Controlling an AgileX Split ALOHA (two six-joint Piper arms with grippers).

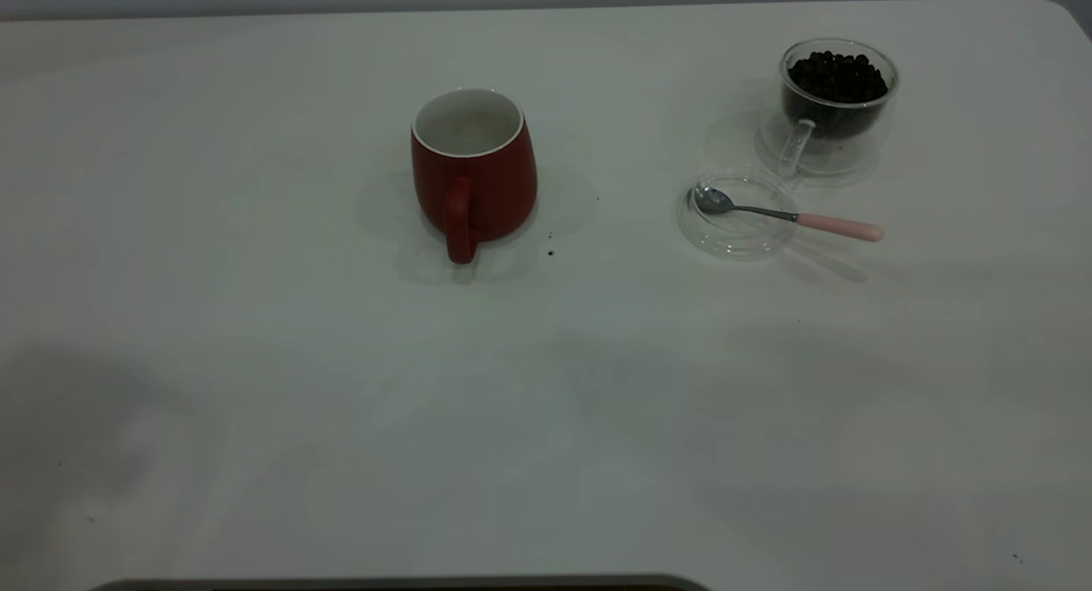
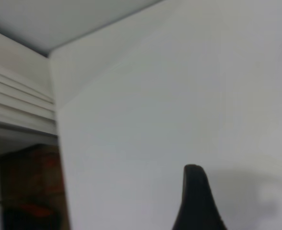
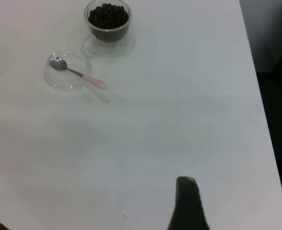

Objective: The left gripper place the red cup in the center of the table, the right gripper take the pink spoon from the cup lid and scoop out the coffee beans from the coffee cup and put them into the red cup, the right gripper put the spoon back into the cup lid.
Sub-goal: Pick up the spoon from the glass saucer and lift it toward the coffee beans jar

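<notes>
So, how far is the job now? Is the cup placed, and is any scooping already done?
Done, it seems: the red cup stands upright near the middle of the table. Nothing is in hand: the pink spoon lies with its bowl in the cup lid, and neither tool touches anything. Left: the scooping. The coffee beans fill the coffee cup, and no beans show in the visible part of the red cup's inside.

The red cup [image 1: 474,169] stands on the bench [image 1: 256,386]. Well to its right lies the cup lid [image 1: 735,213], holding the pink spoon [image 1: 785,215]. Just behind the lid stands the coffee cup [image 1: 832,105], with the coffee beans [image 1: 837,77] in it.
</notes>
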